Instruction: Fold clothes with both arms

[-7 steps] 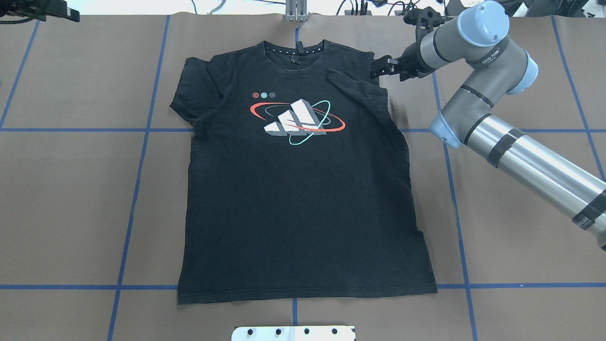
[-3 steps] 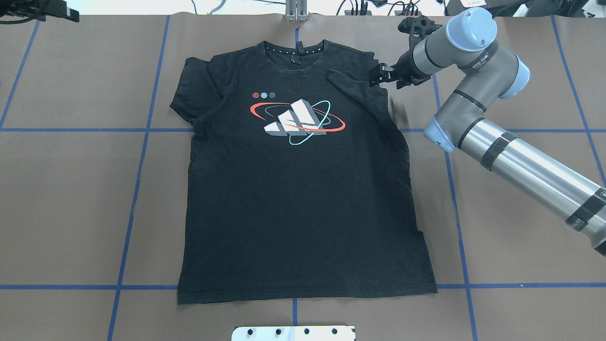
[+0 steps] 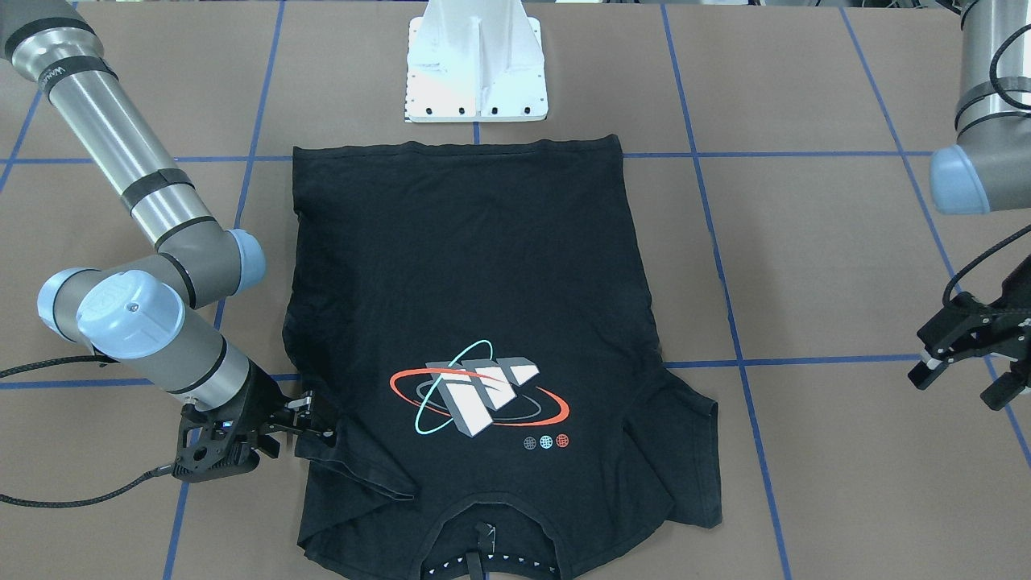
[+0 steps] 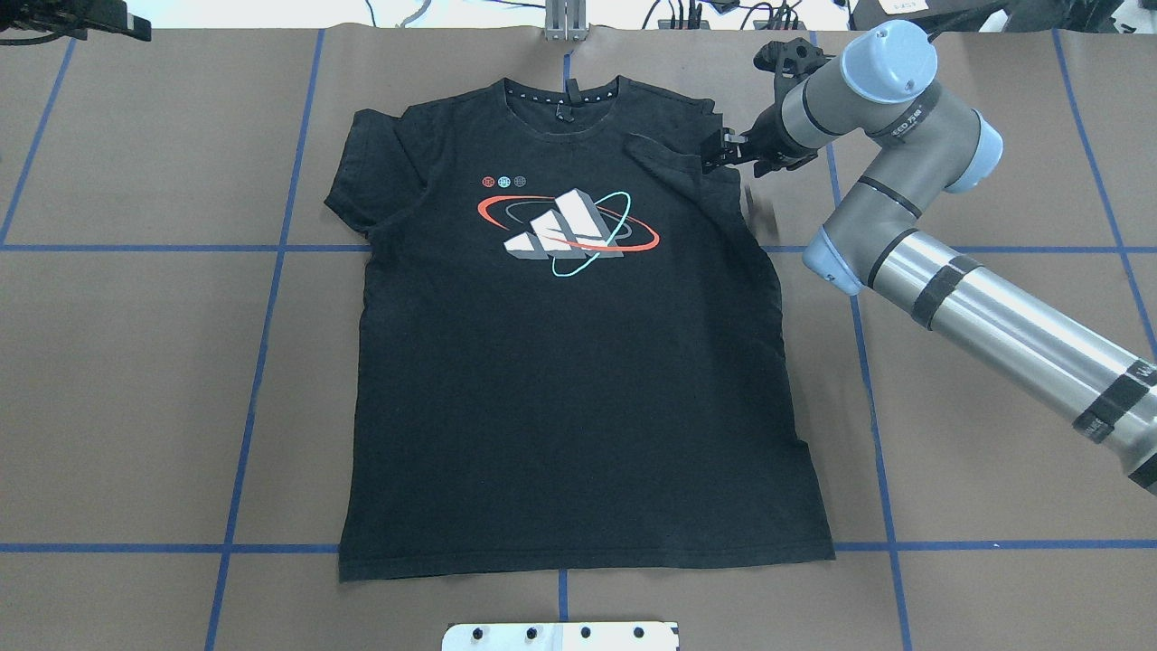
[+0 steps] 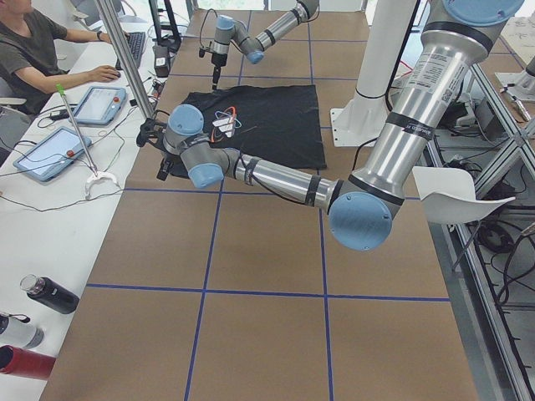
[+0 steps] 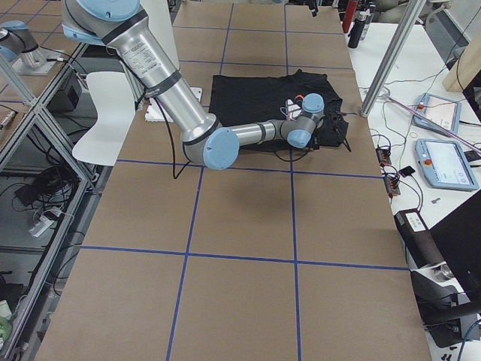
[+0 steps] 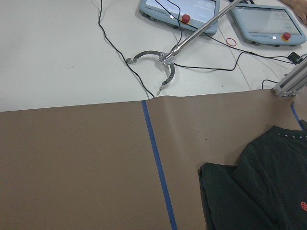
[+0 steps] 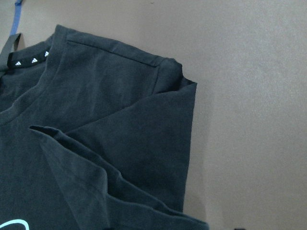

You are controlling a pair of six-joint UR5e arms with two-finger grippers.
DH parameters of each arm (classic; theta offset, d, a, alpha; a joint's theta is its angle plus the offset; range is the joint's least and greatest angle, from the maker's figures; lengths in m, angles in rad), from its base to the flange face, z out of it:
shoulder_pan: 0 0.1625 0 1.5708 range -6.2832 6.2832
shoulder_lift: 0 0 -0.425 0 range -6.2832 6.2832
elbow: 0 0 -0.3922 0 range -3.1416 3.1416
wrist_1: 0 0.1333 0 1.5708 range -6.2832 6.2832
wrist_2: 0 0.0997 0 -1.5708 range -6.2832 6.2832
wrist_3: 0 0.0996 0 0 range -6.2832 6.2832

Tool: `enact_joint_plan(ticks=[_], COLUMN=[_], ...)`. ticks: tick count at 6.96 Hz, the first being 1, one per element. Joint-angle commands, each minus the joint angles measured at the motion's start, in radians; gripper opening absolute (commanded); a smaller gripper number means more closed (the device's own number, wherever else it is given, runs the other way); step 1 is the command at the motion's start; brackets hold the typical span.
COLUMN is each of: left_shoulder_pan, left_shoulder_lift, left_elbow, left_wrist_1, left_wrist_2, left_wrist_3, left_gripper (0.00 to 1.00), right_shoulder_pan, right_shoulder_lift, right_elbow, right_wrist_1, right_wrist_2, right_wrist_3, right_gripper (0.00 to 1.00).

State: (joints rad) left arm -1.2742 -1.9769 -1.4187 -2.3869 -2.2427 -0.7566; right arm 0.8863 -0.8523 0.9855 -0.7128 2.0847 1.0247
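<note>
The black T-shirt point(image 4: 560, 389) lies flat on the table with the logo point(image 4: 568, 231) facing up. Its collar is at the far side from the robot. One sleeve point(image 4: 673, 167) is folded in over the chest; the right wrist view point(image 8: 120, 120) shows this fold close up. My right gripper point(image 4: 717, 154) is at the outer edge of that folded sleeve, low over the table. Its jaws stand open in the front-facing view point(image 3: 312, 420). My left gripper point(image 3: 958, 385) is open and empty, well off the shirt's other side. The left wrist view shows only a shirt corner point(image 7: 259, 191).
The table is covered in brown paper point(image 4: 136, 362) with blue tape lines. The white base plate point(image 3: 475, 72) stands at the shirt's hem side. Beyond the far edge lie cables, tablets point(image 7: 177, 7) and a grabber tool point(image 7: 160, 60). An operator point(image 5: 33, 42) sits there.
My right gripper has moved down a little at the edge of the folded sleeve. The shirt has not moved.
</note>
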Motion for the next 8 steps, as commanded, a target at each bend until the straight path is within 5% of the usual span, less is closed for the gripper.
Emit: enact_joint_plan(ticks=[1,2,6,8], left_shoulder_pan=[0.0,0.0,0.0,0.0], left_shoulder_lift=[0.003,0.003,0.003,0.004], left_elbow=[-0.012,-0.016,-0.019,-0.023], left_wrist_1=[0.0,0.0,0.0,0.0], left_wrist_2=[0.0,0.0,0.0,0.0], left_wrist_3=[-0.004,-0.018,-0.02,-0.02], left_gripper=[1.0,1.0,1.0,1.0], right_shoulder_pan=[-0.001,-0.001,-0.001,-0.001], right_shoulder_lift=[0.001,0.001,0.012,0.016], right_elbow=[-0.005,-0.005,-0.036,-0.037], right_wrist_1=[-0.005,-0.01,-0.01,-0.016], right_wrist_2=[0.0,0.0,0.0,0.0], right_wrist_3=[0.0,0.0,0.002,0.002], right_gripper=[0.71,0.57,0.55,0.39])
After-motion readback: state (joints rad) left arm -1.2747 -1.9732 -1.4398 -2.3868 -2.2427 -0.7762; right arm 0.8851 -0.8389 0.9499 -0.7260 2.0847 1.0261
